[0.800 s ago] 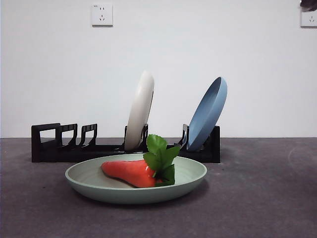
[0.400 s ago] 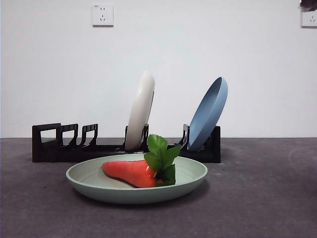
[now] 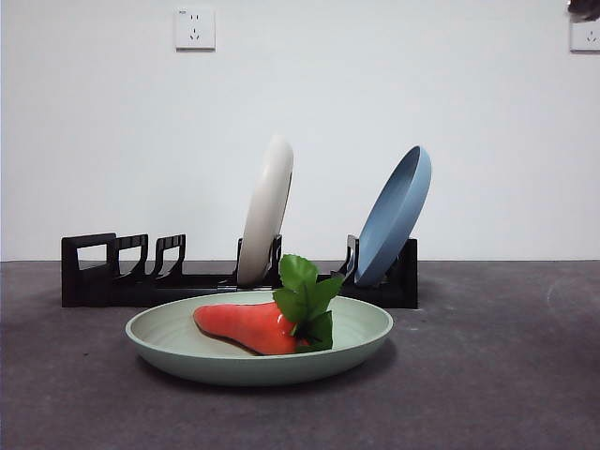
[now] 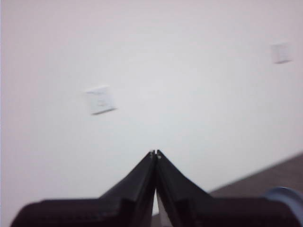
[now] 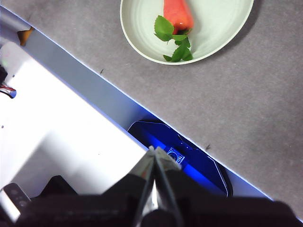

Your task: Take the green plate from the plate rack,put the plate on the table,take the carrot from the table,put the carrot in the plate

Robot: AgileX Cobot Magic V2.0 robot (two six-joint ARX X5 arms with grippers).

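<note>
The green plate (image 3: 169,339) lies flat on the table (image 3: 487,375) in front of the plate rack (image 3: 112,277). The carrot (image 3: 246,326) rests inside it, its leaves toward the right. From above, the right wrist view shows the green plate (image 5: 142,28) with the carrot (image 5: 177,14) in it, far from my right gripper (image 5: 154,150), which is shut and empty over the table's edge. My left gripper (image 4: 155,153) is shut, empty and faces the wall. A black arm tip (image 3: 583,8) shows at the top right corner of the front view.
A cream-white plate (image 3: 267,208) and a blue plate (image 3: 394,214) lean in the rack's slots. A blue-lit black device (image 5: 189,161) and a white surface (image 5: 57,132) lie beyond the table's edge. Wall sockets (image 3: 194,28) hang behind.
</note>
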